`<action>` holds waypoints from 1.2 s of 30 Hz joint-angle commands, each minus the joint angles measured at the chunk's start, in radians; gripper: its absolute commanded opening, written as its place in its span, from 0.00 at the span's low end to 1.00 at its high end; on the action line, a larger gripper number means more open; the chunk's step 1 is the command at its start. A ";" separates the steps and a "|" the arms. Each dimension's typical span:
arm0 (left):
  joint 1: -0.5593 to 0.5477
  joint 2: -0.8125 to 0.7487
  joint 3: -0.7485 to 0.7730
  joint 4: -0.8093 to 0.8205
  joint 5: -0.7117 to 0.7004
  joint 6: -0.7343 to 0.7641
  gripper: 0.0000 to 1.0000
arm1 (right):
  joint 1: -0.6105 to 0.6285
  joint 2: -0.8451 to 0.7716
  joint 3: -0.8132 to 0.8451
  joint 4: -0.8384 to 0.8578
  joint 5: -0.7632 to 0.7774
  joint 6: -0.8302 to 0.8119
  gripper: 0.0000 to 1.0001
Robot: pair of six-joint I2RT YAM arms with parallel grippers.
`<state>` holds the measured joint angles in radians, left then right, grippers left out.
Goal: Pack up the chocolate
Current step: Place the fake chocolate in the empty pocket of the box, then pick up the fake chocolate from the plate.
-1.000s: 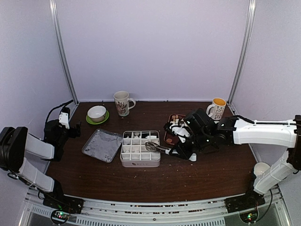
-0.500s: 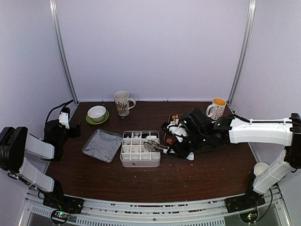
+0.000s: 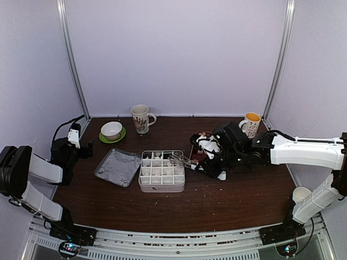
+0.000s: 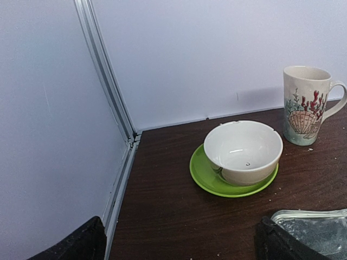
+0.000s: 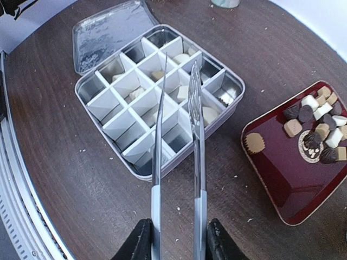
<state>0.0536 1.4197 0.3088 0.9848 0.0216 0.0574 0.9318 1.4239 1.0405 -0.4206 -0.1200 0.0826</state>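
left gripper [image 4: 179, 244] parked at far left, fingers spread wide, nothing in them; it faces a white bowl [image 4: 243, 151] on a green saucer [image 4: 209, 181]. clear lid [image 3: 117, 167] lies off, just left of the divided tin [image 3: 161, 187]. a few cells hold pieces [image 5: 209, 115], several look bare. my right gripper [image 5: 176, 238] is clamped on the handles of the tongs [image 5: 196, 141]; blades parted over the tin, nothing between them that i can see. most chocolate [image 5: 320, 132] sits bunched at the far end of the red tray [image 5: 276, 179], right of the tin. risks: thin handles could twist in my grip if i squeeze unevenly; blade tips could snag a divider and shove the tin; small lumps may squirt out and land on the table.
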 commanded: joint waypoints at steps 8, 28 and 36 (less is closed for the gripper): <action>0.008 0.004 0.020 0.028 -0.004 -0.009 0.98 | -0.069 -0.104 -0.042 -0.016 0.231 0.061 0.32; 0.008 -0.005 -0.113 0.240 0.207 0.076 0.98 | -0.153 -0.186 -0.139 -0.025 0.248 0.132 0.32; 0.007 -0.007 -0.107 0.229 0.206 0.075 0.98 | -0.180 -0.214 -0.167 -0.048 0.279 0.141 0.32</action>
<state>0.0536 1.4189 0.1970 1.1549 0.2081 0.1188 0.7708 1.2514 0.8940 -0.4660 0.1097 0.2077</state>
